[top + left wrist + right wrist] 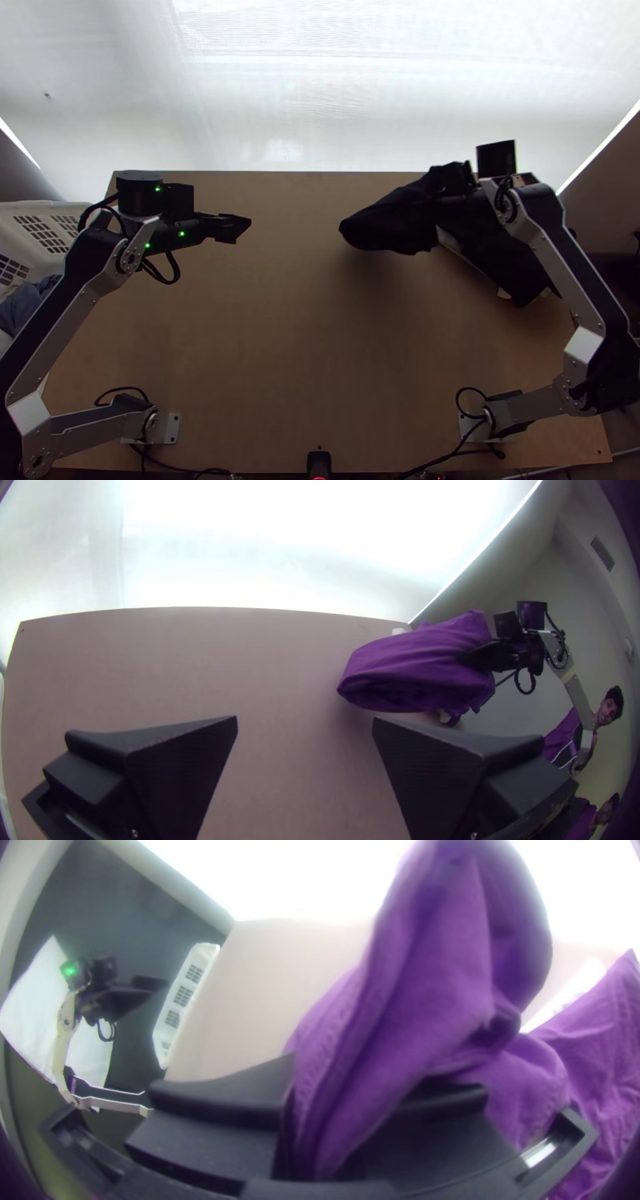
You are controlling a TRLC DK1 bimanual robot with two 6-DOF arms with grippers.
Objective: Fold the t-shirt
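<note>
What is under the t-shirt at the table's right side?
Small white parts of something peek out at the edges of the t-shirt. The cloth covers the rest, so what they belong to, one thing or several, cannot be told.

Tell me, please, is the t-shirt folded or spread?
Folded: the t-shirt is in a packet. Gripped by the right end effector, it hangs in layers, with a smooth folded edge.

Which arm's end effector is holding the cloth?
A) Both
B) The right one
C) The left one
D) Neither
B: the cloth is pinched in the right end effector, while the left end effector stands open with nothing between its fingers.
</note>
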